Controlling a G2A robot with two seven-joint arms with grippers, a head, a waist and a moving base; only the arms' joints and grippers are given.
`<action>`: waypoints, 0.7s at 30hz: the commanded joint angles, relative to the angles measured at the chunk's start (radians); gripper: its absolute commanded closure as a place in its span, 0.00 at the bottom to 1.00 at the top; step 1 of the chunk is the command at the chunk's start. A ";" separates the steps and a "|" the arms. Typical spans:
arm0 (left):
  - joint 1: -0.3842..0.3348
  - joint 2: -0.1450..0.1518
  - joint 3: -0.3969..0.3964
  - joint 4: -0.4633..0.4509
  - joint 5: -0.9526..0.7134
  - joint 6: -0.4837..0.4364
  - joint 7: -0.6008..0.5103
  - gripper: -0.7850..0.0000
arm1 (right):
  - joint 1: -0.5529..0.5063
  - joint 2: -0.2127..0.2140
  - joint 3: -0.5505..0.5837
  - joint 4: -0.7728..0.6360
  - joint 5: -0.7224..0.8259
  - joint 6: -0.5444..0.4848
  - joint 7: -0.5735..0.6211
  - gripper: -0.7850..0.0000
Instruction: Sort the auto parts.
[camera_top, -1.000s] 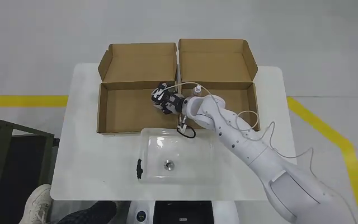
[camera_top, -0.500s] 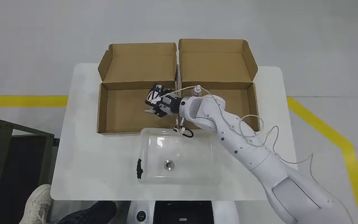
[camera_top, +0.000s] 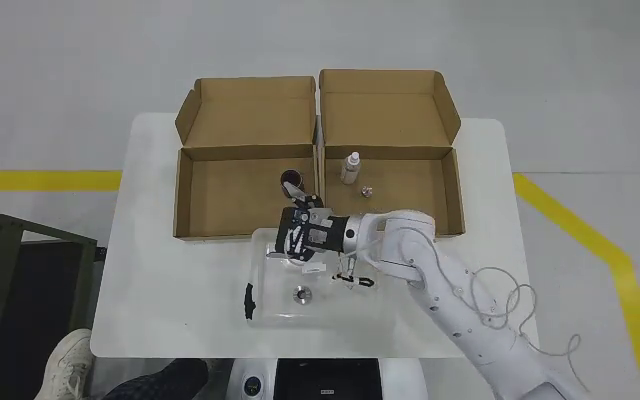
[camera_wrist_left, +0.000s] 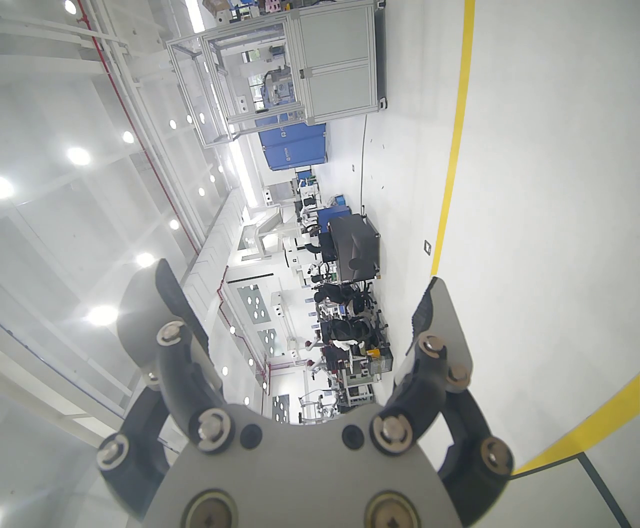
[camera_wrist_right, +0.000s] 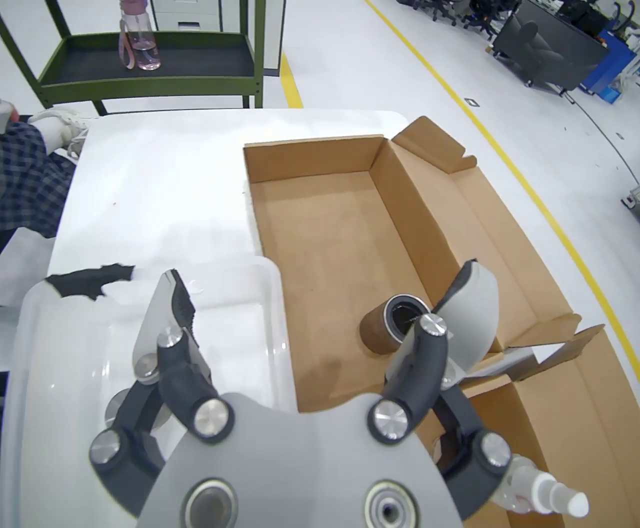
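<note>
Right tool (camera_top: 288, 240) withdrew over tray (camera_top: 330, 310), leaving brown cylinder (camera_top: 290, 180) in cardboard box (camera_top: 220, 200).

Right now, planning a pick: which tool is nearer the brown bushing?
Right. The right tool hovers over the clear bin's edge beside the brown bushing; the left tool faces the hall.

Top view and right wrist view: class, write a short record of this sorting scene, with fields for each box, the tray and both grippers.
left cardboard box: one brown cylindrical sleeve, near the wall shared with the other box
right cardboard box: white spray bottle and small metal part
clear plastic tray: round metal part inside; black piece at its rim
right gripper: open, empty, above the tray's edge nearest the boxes
left gripper: open, empty, facing the room
</note>
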 joint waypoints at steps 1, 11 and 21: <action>0.000 0.000 0.000 0.000 0.000 0.000 0.000 0.00 | -0.038 0.011 0.019 -0.034 -0.008 -0.037 -0.002 0.00; 0.000 0.000 0.000 0.000 0.000 0.000 0.000 0.00 | -0.164 0.055 0.097 -0.111 -0.079 -0.183 -0.031 0.00; 0.000 0.000 0.000 0.000 0.000 0.000 0.000 0.00 | -0.236 0.083 0.110 -0.145 -0.177 -0.259 -0.090 0.00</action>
